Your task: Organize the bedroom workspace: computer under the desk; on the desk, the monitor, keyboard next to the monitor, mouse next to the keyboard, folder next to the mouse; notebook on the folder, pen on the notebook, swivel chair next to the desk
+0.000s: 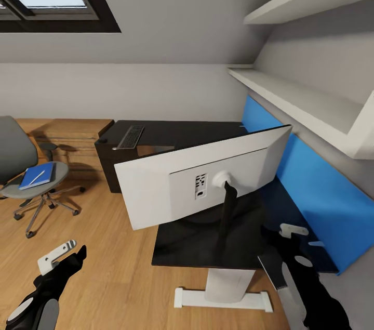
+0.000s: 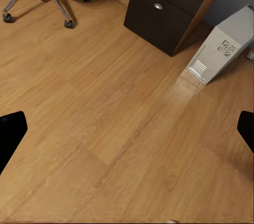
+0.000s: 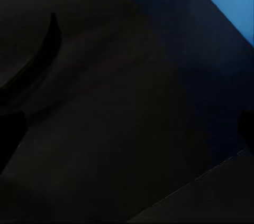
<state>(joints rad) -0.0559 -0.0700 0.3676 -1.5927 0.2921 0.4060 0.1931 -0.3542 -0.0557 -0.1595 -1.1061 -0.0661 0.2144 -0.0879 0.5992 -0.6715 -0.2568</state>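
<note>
Closest in, two arms: the left gripper [image 1: 66, 254] hangs over bare wood floor [image 1: 104, 267] with nothing in it, fingers spread wide going by how its tips sit at opposite edges of its wrist view. The right gripper [image 1: 296, 241] hovers over the near end of the desk [image 1: 182, 252]; it looks parted and not holding anything, though that view is really dark. One monitor [image 1: 208, 179] stands on that near stretch, grey back to us, tilted, its lower corner poking out past the desk's edge over the floor. One computer [image 2: 225, 47] stands upright on the floor beside the dark drawers [image 2: 161, 15]. Plenty of open floor between desk and chair. Further off, one swivel chair [image 1: 21, 163] sits well apart from the desk, one blue folder [image 1: 37, 175] on its seat with a thin white pen [image 1: 37, 177] across it. One keyboard [image 1: 131, 136] lies at the far end of the desk, near its edge.
</note>
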